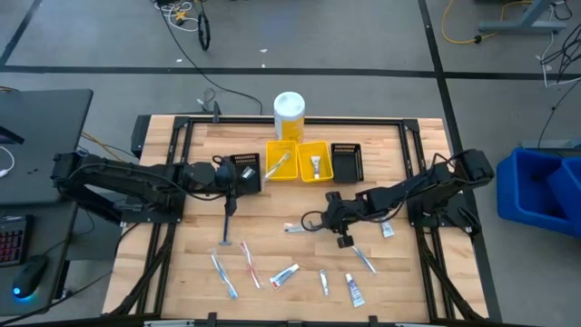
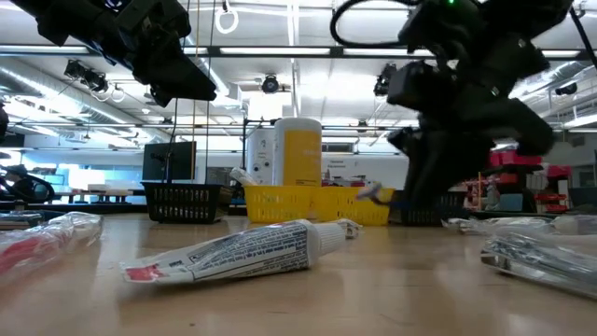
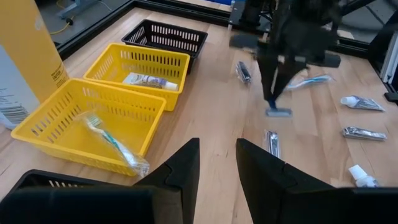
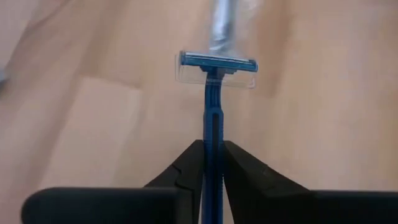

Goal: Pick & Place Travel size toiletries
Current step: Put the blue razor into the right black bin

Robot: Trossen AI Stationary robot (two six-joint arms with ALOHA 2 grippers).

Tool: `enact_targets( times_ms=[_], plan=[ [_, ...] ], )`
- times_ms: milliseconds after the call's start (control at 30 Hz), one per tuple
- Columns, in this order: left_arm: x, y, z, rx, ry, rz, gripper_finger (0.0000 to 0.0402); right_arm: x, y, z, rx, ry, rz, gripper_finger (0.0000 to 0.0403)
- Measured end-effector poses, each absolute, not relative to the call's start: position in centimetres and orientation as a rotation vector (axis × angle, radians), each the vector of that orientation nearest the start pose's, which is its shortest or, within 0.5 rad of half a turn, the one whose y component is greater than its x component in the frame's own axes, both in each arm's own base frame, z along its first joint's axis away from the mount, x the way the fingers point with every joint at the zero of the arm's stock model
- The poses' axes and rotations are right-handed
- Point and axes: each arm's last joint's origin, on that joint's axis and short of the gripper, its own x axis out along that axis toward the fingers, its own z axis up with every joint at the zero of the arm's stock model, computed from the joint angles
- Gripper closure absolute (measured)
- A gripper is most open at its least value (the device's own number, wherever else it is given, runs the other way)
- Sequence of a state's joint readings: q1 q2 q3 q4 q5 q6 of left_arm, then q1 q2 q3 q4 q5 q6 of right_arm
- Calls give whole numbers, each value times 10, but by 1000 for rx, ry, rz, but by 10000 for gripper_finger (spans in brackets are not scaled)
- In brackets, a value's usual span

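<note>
My right gripper point(image 4: 212, 155) is shut on a blue razor point(image 4: 214, 99) over the middle of the table, right of centre point(image 1: 338, 222). The left wrist view shows the razor point(image 3: 277, 102) pointing down out of the fingers. Other toiletries lie flat on the wood near the front edge: toothbrushes point(image 1: 222, 272) point(image 1: 250, 263), small tubes point(image 1: 284, 274) point(image 1: 353, 291) and a wrapped piece point(image 1: 295, 228). My left gripper point(image 3: 217, 165) hovers open beside the left black bin point(image 1: 247, 169), with nothing between its fingers. My right gripper pinches the razor's slim blue handle point(image 4: 213, 146) between its two fingers, which lie along it. The handle runs on past the fingertips, and the head with its clear cover point(image 4: 217, 65) is at the far end. The fingers slant down from the table's right. The head hangs low over the wood point(image 3: 278, 112).
Two yellow bins point(image 1: 281, 161) point(image 1: 315, 161) stand at the far middle, one with a toothbrush point(image 3: 115, 146), one with a tube point(image 3: 148, 79). A black bin point(image 1: 347, 162) stands to their right. A tall white-and-yellow container point(image 1: 289, 115) stands behind. A tube point(image 2: 242, 252) lies near the low camera.
</note>
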State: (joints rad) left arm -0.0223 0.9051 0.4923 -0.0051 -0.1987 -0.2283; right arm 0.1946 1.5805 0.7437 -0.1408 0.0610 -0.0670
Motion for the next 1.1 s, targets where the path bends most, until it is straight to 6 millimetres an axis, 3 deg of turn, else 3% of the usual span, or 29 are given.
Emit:
enact_targets(
  times_ms=[300,400,500,600,733,900,1100],
  plan=[
    [193,1,229,-178,396,221,290,271,14,205,-29,956,-250,341],
    [193,1,228,-178,397,221,290,260,-5,214,22,952,-390,341],
    [193,1,228,-178,397,221,290,252,-31,217,115,925,-643,341],
    [193,1,229,-178,396,221,290,245,-56,214,267,860,-870,341],
    [193,1,228,-178,397,221,290,234,-81,200,457,787,-1013,341],
    [193,2,229,-174,394,238,290,232,-93,180,544,708,-989,341],
    [193,4,229,-152,387,298,290,234,-96,160,478,813,-981,341]
  ],
)
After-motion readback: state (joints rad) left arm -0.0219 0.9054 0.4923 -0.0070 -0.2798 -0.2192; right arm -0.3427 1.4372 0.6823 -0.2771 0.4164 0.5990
